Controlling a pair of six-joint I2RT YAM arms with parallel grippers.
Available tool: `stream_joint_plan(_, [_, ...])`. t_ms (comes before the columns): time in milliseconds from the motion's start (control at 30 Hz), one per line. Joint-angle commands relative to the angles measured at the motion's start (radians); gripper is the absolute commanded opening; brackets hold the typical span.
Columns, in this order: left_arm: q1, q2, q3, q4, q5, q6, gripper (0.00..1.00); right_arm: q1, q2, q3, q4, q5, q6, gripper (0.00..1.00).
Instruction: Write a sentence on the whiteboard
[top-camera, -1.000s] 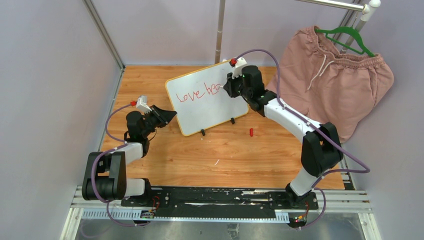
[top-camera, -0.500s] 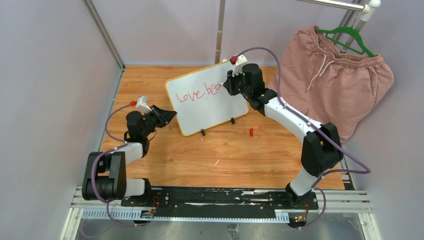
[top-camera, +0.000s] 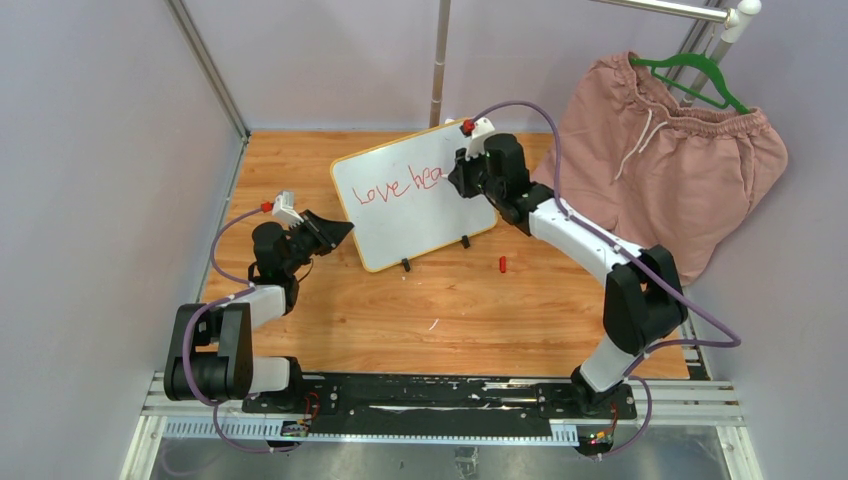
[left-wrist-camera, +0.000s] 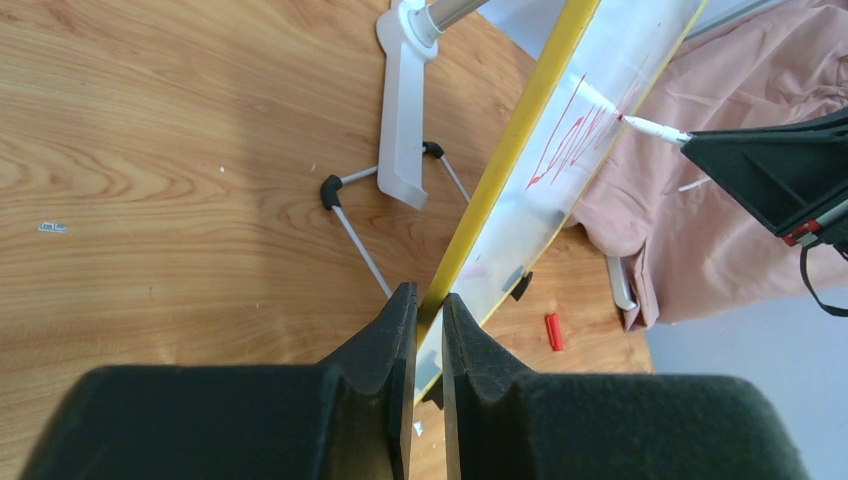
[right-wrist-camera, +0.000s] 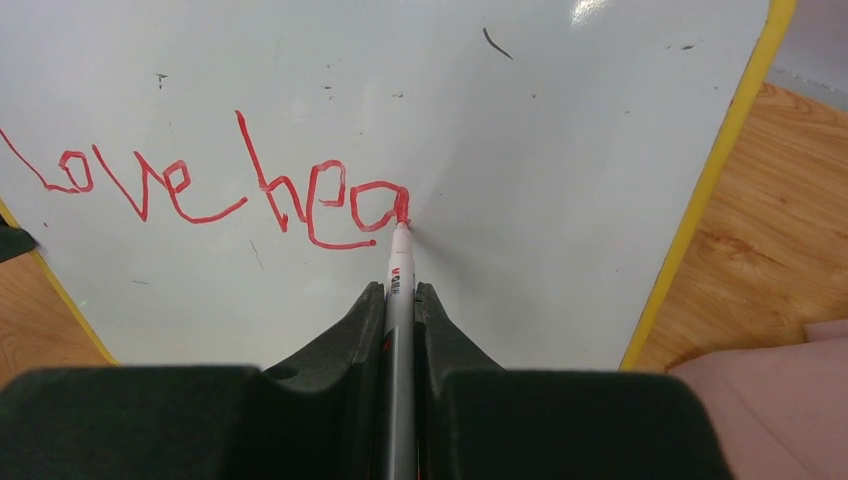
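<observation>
The whiteboard (top-camera: 420, 225) stands tilted on the wooden table, yellow frame (left-wrist-camera: 520, 140) around a glossy white face (right-wrist-camera: 560, 130). The sentence (top-camera: 400, 185) reads "love hea" in red (right-wrist-camera: 230, 185). My left gripper (top-camera: 345, 230) is shut on the board's left edge, the frame pinched between its pads (left-wrist-camera: 430, 300). My right gripper (top-camera: 455, 178) is shut on a white marker (right-wrist-camera: 400, 275). The marker's red tip touches the board at the end of the "a". From the left wrist view the marker (left-wrist-camera: 650, 127) meets the board's face.
A red marker cap (top-camera: 502, 264) lies on the table in front of the board's right foot. Pink shorts (top-camera: 670, 150) hang on a green hanger at the right. A metal pole (top-camera: 440, 60) with a white base (left-wrist-camera: 405, 110) stands behind the board.
The right gripper shifted slightly up and back along the board while the last letter "a" filled out. The left gripper and the board have stayed put.
</observation>
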Motion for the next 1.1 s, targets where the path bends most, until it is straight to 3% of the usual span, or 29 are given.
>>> stream_joint_plan(0, [0.002, -0.015, -0.003, -0.021, -0.017, 0.009, 0.0, -0.013, -0.034, -0.032, 0.013, 0.015, 0.009, 0.0])
stream_joint_plan(433, [0.002, -0.014, -0.002, -0.021, -0.016, 0.009, 0.0, -0.029, -0.097, -0.006, 0.028, 0.009, 0.046, 0.0])
stream_joint_plan(1067, [0.002, -0.015, -0.002, -0.02, -0.017, 0.01, 0.0, -0.039, 0.015, 0.154, -0.034, 0.001, 0.031, 0.0])
